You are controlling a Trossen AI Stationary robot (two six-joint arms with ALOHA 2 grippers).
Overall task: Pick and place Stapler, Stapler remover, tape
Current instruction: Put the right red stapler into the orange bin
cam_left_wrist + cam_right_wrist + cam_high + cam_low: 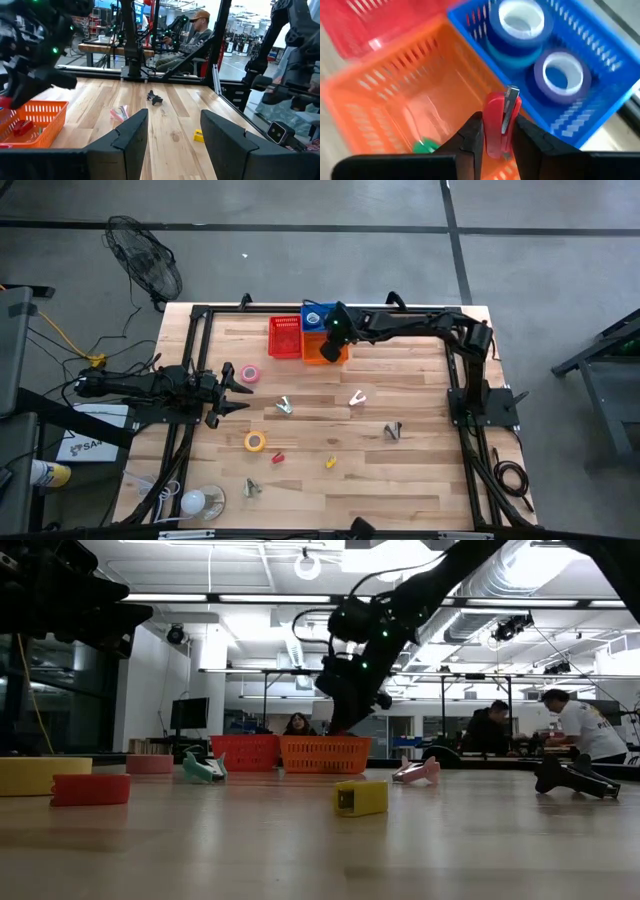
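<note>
High view shows a wooden bench (400, 470) with two dark arms. The right hand (333, 338) reaches to the far edge, above an orange basket (322, 350) that sits between a red basket (285, 337) and a blue basket (313, 314).

The right wrist view shows this hand's two fingers pinched narrow on a red stapler (496, 127). The stapler hangs nearly upright between the fingers, its long axis pointing down into the orange basket straight below it. A small green object (424, 146) already lies on that basket's floor. Just beside, the blue basket holds three rolls of tape (521, 22). The drop looks to depend on the stapler staying over the orange basket and not the blue one.

The left hand (232, 392) waits near the bench's left edge, its fingers standing half apart and holding nothing. A pink tape roll (249, 374) lies just beside it, a yellow tape roll (255, 442) a little farther off, and other small items are scattered mid-bench.
</note>
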